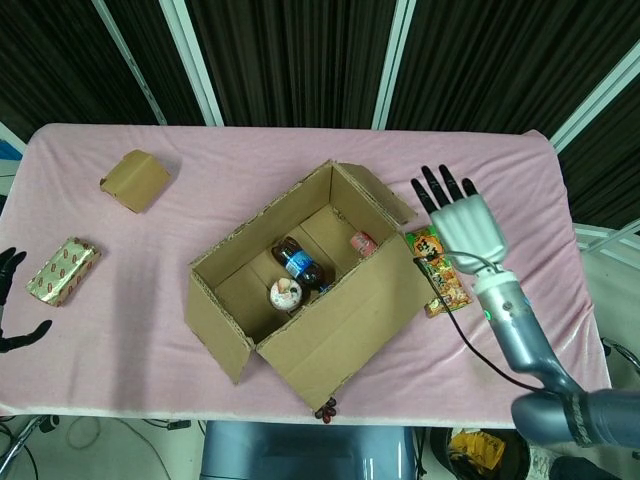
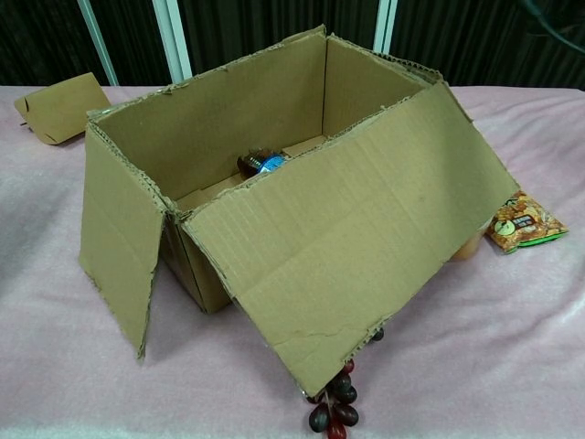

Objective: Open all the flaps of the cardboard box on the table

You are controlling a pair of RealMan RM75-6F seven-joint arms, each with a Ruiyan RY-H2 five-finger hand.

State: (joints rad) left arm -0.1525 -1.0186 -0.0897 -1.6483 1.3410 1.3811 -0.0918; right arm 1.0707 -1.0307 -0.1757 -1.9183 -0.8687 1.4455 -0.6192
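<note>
Pink cloth is covering the table, with dark slatted panels and pale posts standing behind it. Fingers of the right hand are spreading straight and apart, pointing away toward the far edge, holding nothing. That hand is hovering palm-down beside the box's right end, just over the far tip of an orange snack packet, its grey forearm running back toward the near right corner with a black cable trailing along it. At the far left edge, the left hand is only partly showing: dark fingertips apart, empty, close to a gold-wrapped packet. Mid-table, the cardboard box is sitting diagonally with its flaps folded outward, a bottle and two small items lying inside. Dark grapes are poking out beneath the front flap.
</note>
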